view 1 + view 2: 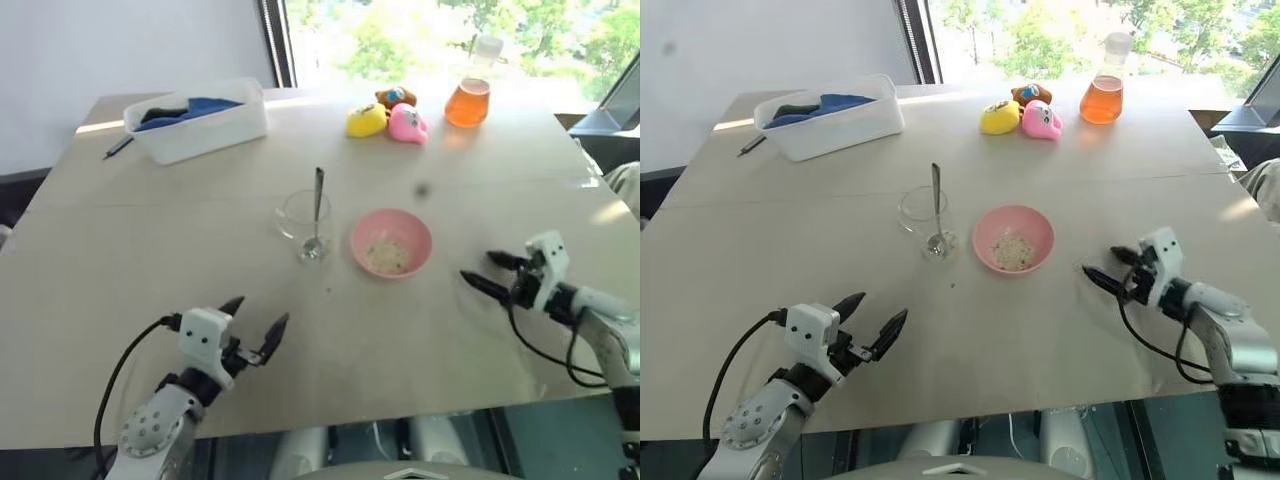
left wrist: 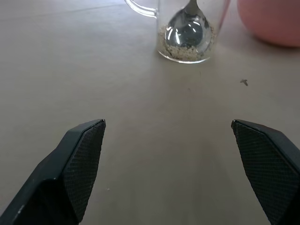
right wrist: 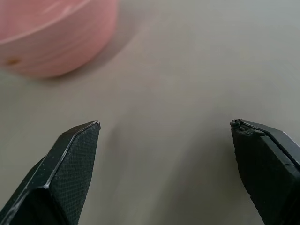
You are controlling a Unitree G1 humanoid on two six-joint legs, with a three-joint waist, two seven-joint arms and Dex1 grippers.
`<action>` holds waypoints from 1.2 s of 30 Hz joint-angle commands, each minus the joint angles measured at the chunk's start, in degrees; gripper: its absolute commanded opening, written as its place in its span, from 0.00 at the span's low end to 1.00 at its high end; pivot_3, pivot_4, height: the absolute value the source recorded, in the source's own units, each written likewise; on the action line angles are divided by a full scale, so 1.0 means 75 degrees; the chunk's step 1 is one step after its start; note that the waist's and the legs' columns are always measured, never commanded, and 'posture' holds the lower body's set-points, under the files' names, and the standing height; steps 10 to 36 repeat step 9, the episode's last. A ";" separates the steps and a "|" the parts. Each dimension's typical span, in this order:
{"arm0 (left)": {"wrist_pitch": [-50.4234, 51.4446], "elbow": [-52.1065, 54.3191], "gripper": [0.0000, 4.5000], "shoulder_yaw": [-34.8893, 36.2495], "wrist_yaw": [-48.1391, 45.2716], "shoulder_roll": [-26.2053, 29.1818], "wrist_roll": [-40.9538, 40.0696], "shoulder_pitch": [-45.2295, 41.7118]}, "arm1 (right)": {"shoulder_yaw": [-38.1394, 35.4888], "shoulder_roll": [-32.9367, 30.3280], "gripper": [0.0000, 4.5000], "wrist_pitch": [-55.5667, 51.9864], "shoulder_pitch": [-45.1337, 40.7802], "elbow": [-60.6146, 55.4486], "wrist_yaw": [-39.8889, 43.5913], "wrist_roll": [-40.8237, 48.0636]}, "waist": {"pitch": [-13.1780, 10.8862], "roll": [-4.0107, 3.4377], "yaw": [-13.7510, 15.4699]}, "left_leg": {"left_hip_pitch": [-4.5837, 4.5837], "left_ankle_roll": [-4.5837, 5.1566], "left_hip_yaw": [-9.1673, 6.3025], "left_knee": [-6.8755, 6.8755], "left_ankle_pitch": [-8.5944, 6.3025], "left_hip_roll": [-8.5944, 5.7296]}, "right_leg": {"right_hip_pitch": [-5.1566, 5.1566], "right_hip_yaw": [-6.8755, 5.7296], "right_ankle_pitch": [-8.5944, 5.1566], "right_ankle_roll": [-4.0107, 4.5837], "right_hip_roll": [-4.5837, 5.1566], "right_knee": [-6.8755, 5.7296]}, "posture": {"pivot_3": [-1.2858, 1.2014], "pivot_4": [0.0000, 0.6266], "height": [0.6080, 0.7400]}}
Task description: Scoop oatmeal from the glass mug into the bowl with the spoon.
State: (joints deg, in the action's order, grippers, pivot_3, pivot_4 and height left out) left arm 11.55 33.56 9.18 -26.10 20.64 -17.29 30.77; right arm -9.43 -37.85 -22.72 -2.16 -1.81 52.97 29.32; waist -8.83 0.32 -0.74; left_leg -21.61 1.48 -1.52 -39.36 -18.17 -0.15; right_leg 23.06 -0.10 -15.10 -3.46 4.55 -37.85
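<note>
The glass mug [image 1: 303, 222] stands mid-table with the spoon [image 1: 317, 212] upright inside it, head down in a thin layer of oatmeal [image 2: 185, 44]. Just right of it sits the pink bowl [image 1: 391, 242], holding a small heap of oatmeal [image 1: 386, 256]. My left gripper [image 1: 257, 322] hovers open and empty over the near table, short of the mug. At the bowl's right, my right gripper [image 1: 487, 272] is open and empty, pointing toward it. In the wrist views the left fingers [image 2: 79, 159] and right fingers [image 3: 70, 164] are spread wide, with bare table between them.
A white tub [image 1: 197, 120] with blue cloth stands at the back left, a pen [image 1: 118, 147] beside it. Small toys [image 1: 388, 118] and a flask of orange liquid [image 1: 468, 98] stand at the back. The table's near edge [image 1: 400, 420] runs just past both grippers.
</note>
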 commanded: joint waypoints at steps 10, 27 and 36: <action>-0.0528 0.0266 1.00 -0.0001 -0.0159 0.0053 0.0191 0.0526 | -0.0127 0.0577 1.00 0.2054 0.0963 -0.0588 0.1086 0.0039 | -0.0005 0.0000 0.0026 | 0.0052 0.0001 -0.0003 0.0000 -0.0002 0.0005 | -0.0056 0.0000 -0.0001 0.0002 -0.0010 0.0005 | 0.52 0.24 1.00; -0.0528 0.0266 1.00 -0.0001 -0.0159 0.0053 0.0191 0.0526 | -0.0127 0.0577 1.00 0.2054 0.0963 -0.0588 0.1086 0.0039 | -0.0005 0.0000 0.0026 | 0.0052 0.0001 -0.0003 0.0000 -0.0002 0.0005 | -0.0056 0.0000 -0.0001 0.0002 -0.0010 0.0005 | 0.52 0.24 1.00; -0.0528 0.0266 1.00 -0.0001 -0.0159 0.0053 0.0191 0.0526 | -0.0127 0.0577 1.00 0.2054 0.0963 -0.0588 0.1086 0.0039 | -0.0005 0.0000 0.0026 | 0.0052 0.0001 -0.0003 0.0000 -0.0002 0.0005 | -0.0056 0.0000 -0.0001 0.0002 -0.0010 0.0005 | 0.52 0.24 1.00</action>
